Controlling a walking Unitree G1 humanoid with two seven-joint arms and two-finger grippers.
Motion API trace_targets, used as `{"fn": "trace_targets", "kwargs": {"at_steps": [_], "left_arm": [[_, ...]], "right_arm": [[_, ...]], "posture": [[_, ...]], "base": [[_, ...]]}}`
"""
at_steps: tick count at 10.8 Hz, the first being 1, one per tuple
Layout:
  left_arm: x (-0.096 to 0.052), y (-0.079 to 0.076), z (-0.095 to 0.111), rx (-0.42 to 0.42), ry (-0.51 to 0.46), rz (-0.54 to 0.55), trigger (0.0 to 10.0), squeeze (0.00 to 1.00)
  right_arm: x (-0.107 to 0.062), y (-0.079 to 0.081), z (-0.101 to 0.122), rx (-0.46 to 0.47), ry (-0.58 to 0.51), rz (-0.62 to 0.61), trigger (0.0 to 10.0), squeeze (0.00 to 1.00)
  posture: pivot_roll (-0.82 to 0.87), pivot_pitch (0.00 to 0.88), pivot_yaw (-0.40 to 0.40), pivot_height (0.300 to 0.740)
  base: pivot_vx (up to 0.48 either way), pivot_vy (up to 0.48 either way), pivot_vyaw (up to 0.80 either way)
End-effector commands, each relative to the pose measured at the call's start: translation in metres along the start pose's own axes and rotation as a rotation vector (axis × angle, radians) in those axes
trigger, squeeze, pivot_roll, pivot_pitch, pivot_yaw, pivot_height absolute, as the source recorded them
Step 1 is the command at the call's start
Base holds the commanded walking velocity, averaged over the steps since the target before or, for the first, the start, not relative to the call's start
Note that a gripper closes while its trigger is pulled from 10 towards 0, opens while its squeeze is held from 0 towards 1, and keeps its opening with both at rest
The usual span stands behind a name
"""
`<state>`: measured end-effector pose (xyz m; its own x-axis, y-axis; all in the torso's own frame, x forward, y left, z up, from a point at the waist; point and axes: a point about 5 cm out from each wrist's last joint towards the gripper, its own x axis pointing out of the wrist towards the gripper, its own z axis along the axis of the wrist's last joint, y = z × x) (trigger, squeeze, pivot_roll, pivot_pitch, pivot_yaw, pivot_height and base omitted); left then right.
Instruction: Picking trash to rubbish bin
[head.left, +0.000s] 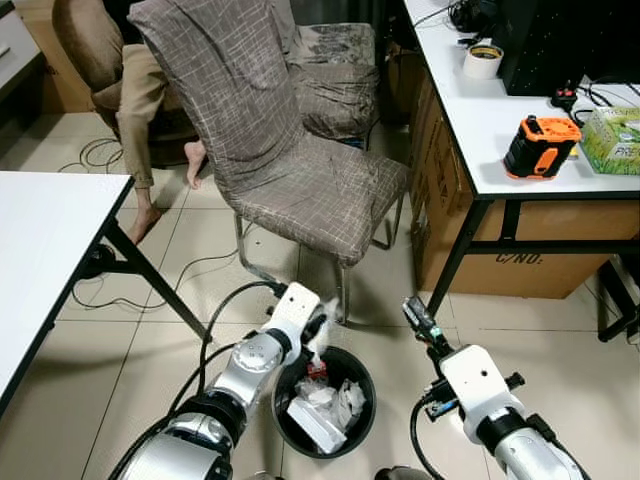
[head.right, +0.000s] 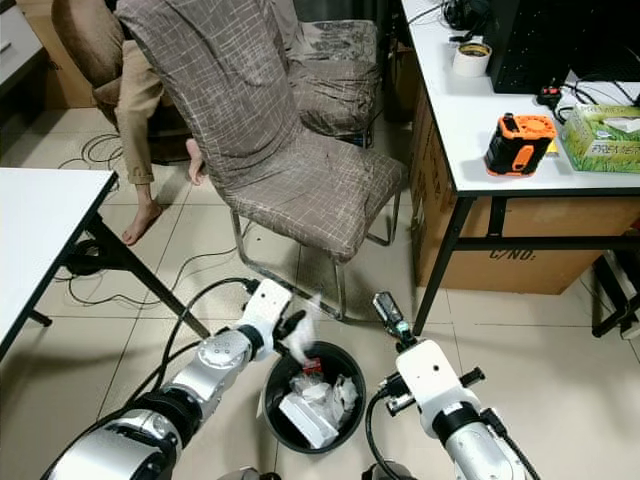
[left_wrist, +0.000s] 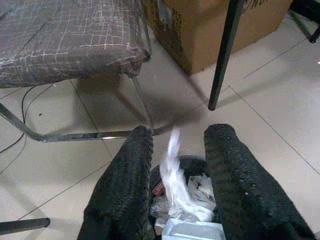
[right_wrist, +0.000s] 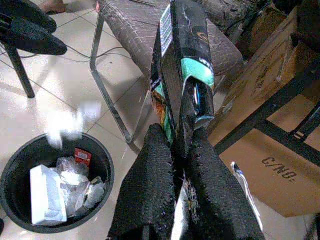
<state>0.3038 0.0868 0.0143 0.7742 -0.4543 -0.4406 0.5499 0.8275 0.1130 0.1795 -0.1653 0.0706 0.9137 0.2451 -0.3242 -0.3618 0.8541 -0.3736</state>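
I have the left arm bent forward over the bin (head.left: 283, 432), its left gripper (left_wrist: 175, 165) hanging just above the rim with the two knobbly black fingers (left_wrist: 127, 185) spread apart. A crumpled white scrap (left_wrist: 176, 172) sits in the gap between them, blurred; I cannot tell whether it touches either finger. The bin is round, black plastic, already holding a white box (right_wrist: 45, 195) and clear wrappers. Beside the bin, the right gripper (right_wrist: 182, 150) points forward and somewhat down, its fingers pressed together on a flattened, glossy dark carton (right_wrist: 182, 60). Behind the bin stands a chair (head.left: 300, 170) draped in grey crosshatched cloth on chrome legs.
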Motion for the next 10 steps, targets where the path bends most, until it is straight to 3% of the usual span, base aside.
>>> {"fn": "trace_targets", "kwargs": {"at_steps": [1,3,5,6,7,9,10], "left_arm": [[0.001,0.001,0.001,-0.004,-0.002,-0.011,10.0,1.00],[0.001,0.001,0.001,0.016,0.002,-0.012,10.0,1.00],[-0.014,0.027,-0.014,0.009,0.017,0.098,10.0,0.94],[-0.027,0.038,-0.028,0.009,0.026,0.119,10.0,0.00],[-0.048,0.049,-0.044,-0.015,0.016,0.129,10.0,0.00],[-0.074,0.051,-0.055,0.025,0.000,0.086,10.0,0.00],[-0.104,0.047,-0.049,0.038,-0.046,0.042,10.0,0.00]], "right_arm": [[-0.001,-0.002,0.002,-0.007,0.001,-0.019,10.0,0.00],[0.001,-0.002,0.002,-0.001,0.002,-0.025,10.0,0.00],[0.015,-0.008,-0.006,0.097,0.032,-0.097,10.0,0.00],[0.028,-0.013,-0.011,0.173,0.045,-0.142,10.0,0.00],[0.053,-0.009,-0.017,0.201,0.057,-0.097,10.0,0.00],[0.082,0.005,-0.020,0.155,0.086,0.024,10.0,0.00],[0.106,0.024,-0.020,0.127,0.113,0.161,10.0,0.00]], "posture": [[-0.18,0.125,0.088,0.740],[-0.18,0.120,0.089,0.740],[-0.13,0.100,0.078,0.740],[-0.10,0.093,0.065,0.740],[-0.04,0.086,0.044,0.740],[0.00,0.082,0.027,0.740],[0.04,0.084,0.008,0.740]], "base": [[0.000,0.000,0.00],[0.000,0.000,0.00],[0.000,0.000,0.00],[0.000,0.000,0.00],[0.000,0.000,0.00],[0.000,0.000,0.00],[0.000,0.000,0.00]]}}
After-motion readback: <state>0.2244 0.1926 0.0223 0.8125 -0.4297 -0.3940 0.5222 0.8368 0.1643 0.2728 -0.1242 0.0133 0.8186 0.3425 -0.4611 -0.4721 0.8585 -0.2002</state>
